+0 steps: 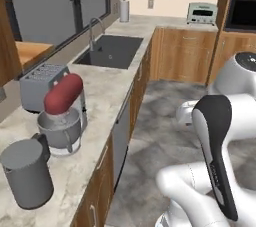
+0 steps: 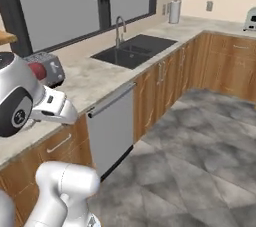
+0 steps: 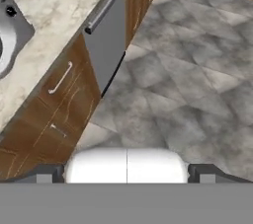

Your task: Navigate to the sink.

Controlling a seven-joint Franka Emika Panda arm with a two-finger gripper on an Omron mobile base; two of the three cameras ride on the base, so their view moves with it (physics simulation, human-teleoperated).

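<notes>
The gripper (image 3: 126, 178) sits at six o'clock in the hand view, its two dark tips far apart at the bottom corners with nothing between them, so the jaws look wide and empty, though only the tips show.

Nearest on the counter (image 1: 107, 91), at eight o'clock in the left base view, stand a grey pitcher (image 1: 26, 171) and a red-topped stand mixer (image 1: 62, 116), with a toaster (image 1: 42, 83) just behind. The arm's elbow rides over the open floor, clear of that edge (though a swing during the drive could clip the mixer). The grey dishwasher (image 2: 112, 126) front sits along the route; hugging it risks a scrape.

The sink (image 1: 111, 51) lies farther on at eleven o'clock, its faucet (image 1: 92, 31) on the window side. Stopping early or overshooting toward the corner, with its paper towel roll (image 1: 124, 10), would leave it out of reach.
</notes>
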